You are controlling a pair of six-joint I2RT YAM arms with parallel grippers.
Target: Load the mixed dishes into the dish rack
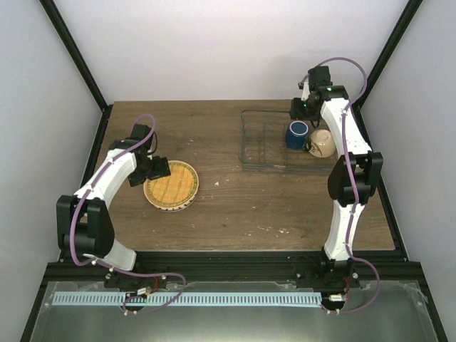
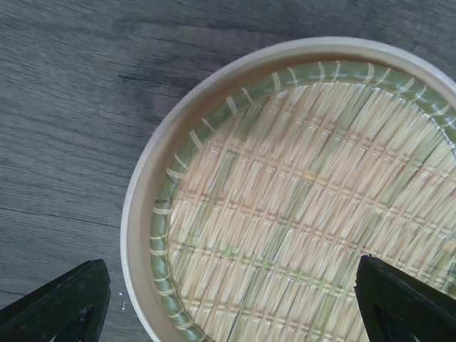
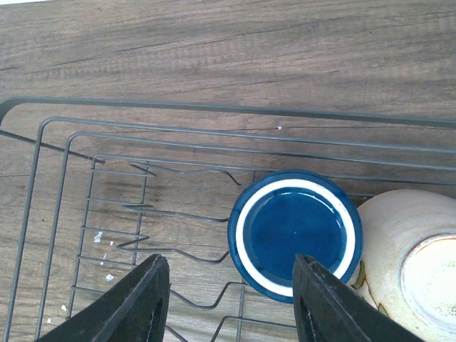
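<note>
Yellow-orange grid-patterned round plate [image 1: 172, 185] lies on the wooden table [image 1: 235, 206], left gripper [image 1: 158, 169] over its left rim, jaws wide, empty. Thin dark wire dish rack [image 1: 246, 139] holds 1 dark blue mug [image 1: 297, 134] beside 1 small cream bowl [image 1: 322, 142]; right gripper [image 3: 229, 263] hovers above, jaws half apart, empty.
</note>
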